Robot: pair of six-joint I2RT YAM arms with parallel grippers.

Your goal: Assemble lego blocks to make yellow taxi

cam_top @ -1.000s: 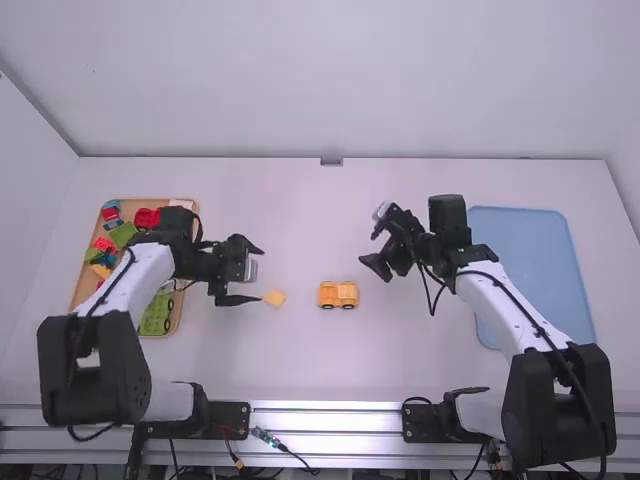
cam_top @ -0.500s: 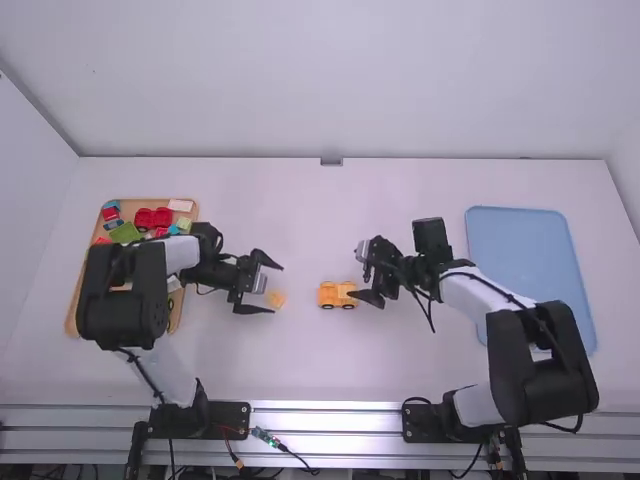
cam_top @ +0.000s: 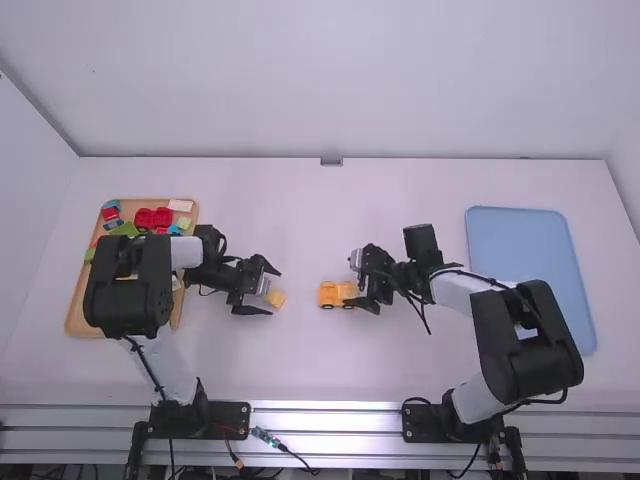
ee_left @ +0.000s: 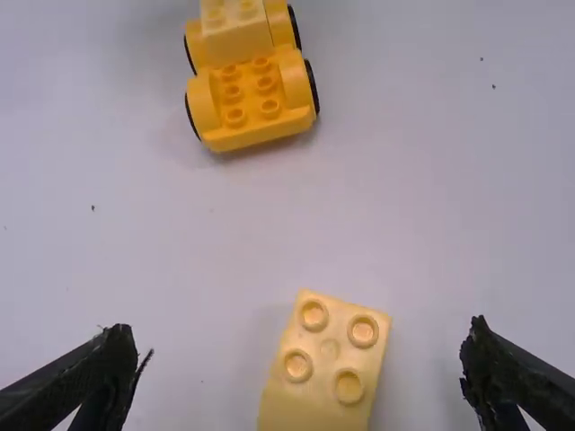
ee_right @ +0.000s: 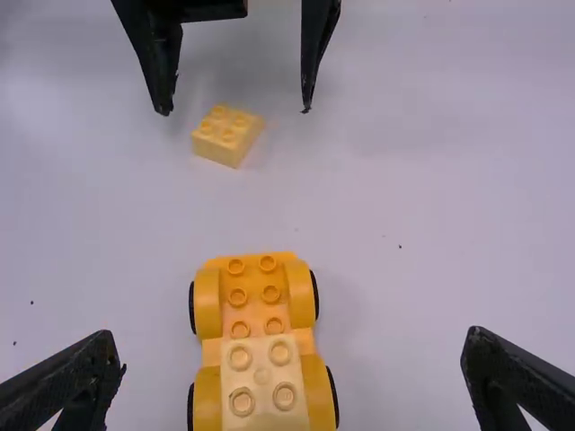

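My left gripper [cam_top: 272, 288] is open around the loose yellow block [cam_top: 276, 298], just left of the car. From its wrist, the left gripper [ee_left: 301, 373] has its fingers wide apart on both sides of the block [ee_left: 325, 366], not touching it. The orange-yellow wheeled car base [cam_top: 328, 294] stands upright mid-table, a pale yellow block [ee_right: 262, 382] on one end of it. At that end my right gripper [cam_top: 364, 290] stands open; in its wrist view the right gripper [ee_right: 292, 359] has the car between its spread fingers, with space on both sides.
A wooden tray [cam_top: 76, 322] with several coloured blocks lies at the far left, partly under the left arm. A blue tray [cam_top: 530, 250] is at the right. White table surface [cam_top: 310, 220] stretches beyond the car.
Both grippers have come inward: the left rightward to the loose block, the right leftward and slightly down to the car. The block and car have stayed put.
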